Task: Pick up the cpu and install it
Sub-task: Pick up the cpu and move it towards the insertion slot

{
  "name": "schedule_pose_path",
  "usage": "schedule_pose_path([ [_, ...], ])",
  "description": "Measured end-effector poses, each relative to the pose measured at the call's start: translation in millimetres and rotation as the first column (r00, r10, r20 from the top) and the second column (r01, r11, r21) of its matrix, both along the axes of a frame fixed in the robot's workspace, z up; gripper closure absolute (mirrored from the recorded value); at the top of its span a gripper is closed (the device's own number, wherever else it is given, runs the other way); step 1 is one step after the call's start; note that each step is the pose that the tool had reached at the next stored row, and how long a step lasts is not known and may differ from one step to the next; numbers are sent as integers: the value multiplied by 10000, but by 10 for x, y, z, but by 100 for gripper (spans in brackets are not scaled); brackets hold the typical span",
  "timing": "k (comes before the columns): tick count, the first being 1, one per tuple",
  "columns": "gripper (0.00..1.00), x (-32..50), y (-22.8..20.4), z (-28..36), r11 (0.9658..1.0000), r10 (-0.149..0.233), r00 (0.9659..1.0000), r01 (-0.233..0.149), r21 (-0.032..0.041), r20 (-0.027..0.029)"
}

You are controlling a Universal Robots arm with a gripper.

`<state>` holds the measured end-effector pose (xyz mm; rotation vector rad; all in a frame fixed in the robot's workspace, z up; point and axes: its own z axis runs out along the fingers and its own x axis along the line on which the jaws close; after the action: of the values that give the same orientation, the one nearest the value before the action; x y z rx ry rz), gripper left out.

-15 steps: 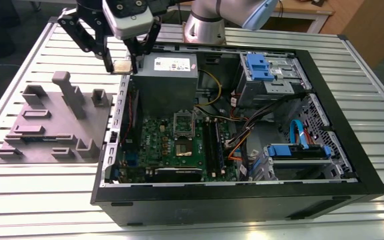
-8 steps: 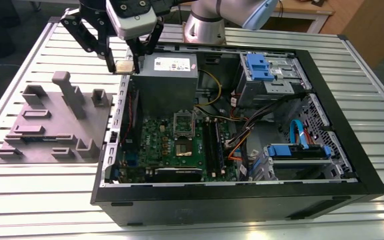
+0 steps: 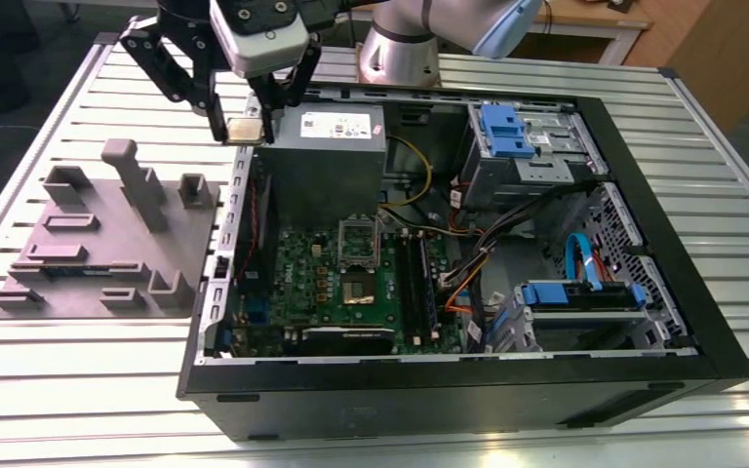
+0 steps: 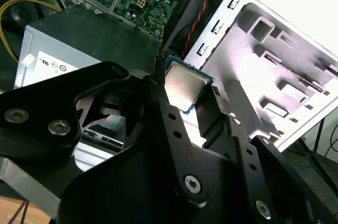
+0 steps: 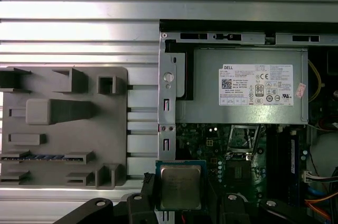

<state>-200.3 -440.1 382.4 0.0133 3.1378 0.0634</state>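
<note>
The cpu (image 3: 243,130) (image 4: 186,87) (image 5: 180,186), a flat square chip with a shiny silver top and green rim, hangs in the air over the case's edge near the grey power supply. My gripper (image 3: 245,125) (image 4: 185,97) (image 5: 182,197) is shut on it, its black fingers (image 4: 158,102) pressing the chip's two opposite sides. On the green motherboard (image 3: 348,283) below, the socket (image 3: 364,285) (image 5: 238,161) lies open with its hinged metal frame (image 3: 358,239) (image 5: 243,138) raised.
The open black computer case (image 3: 687,292) lies on a slatted metal table (image 3: 75,390). A grey power supply (image 3: 329,166) with a white label stands at the case's back. A grey fixture tray (image 3: 101,244) with raised blocks lies beside the case. Blue drive brackets (image 3: 511,127) and cables fill the case's other half.
</note>
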Motion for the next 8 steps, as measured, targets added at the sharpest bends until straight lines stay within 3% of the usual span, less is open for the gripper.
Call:
schedule_pose_path([
  [8,53,20,0,0,10000,-1,10000,1,1,1],
])
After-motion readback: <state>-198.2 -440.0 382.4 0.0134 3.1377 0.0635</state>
